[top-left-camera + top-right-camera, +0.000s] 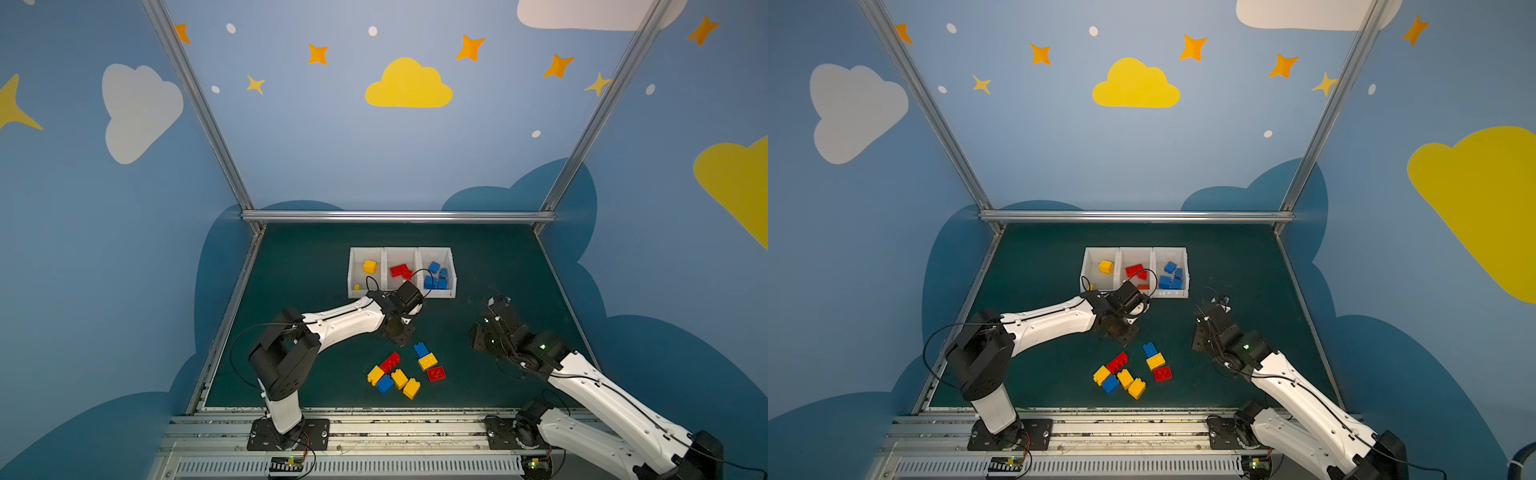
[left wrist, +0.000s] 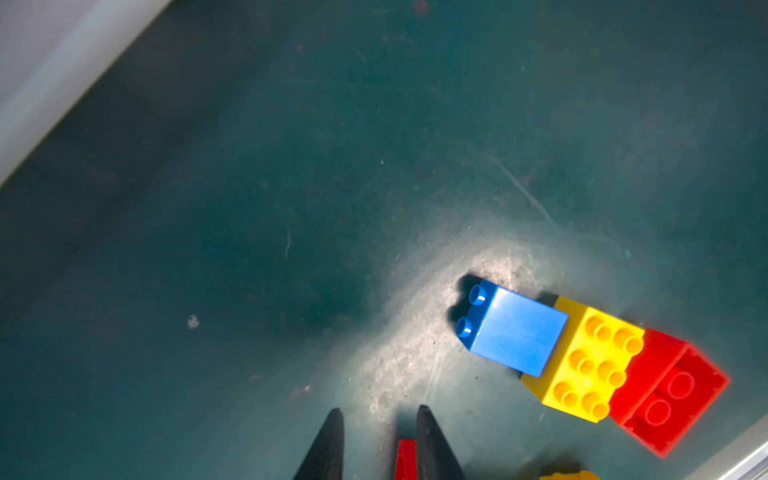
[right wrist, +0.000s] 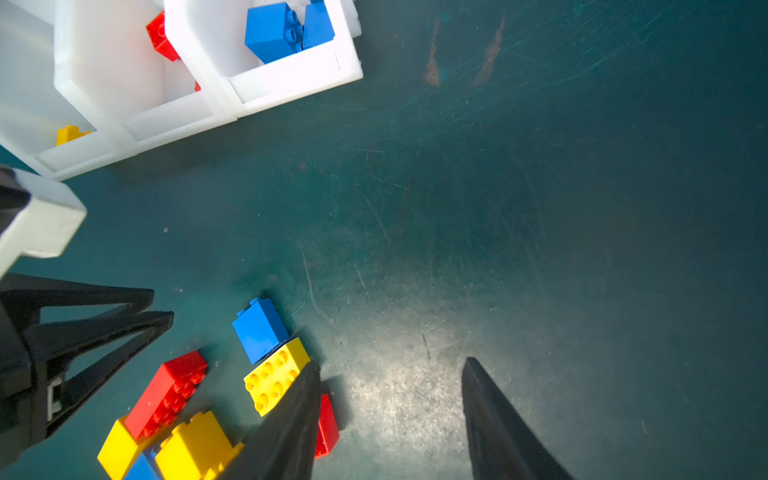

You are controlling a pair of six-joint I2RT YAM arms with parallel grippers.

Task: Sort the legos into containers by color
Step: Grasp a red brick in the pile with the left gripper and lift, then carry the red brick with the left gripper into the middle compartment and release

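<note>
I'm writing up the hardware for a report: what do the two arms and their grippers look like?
Both arms have white shell links, black joint housings and thin black cables looping along them, on black base plates. The left gripper and right gripper have tapering black pointed fingers. A small green light glows on the right arm.

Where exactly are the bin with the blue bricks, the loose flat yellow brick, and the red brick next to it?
blue bin (image 1: 452, 266), a top view, its right wall.
flat yellow brick (image 2: 590, 365), left wrist view, its studded top.
red brick (image 2: 673, 395), left wrist view, its open underside.
</note>
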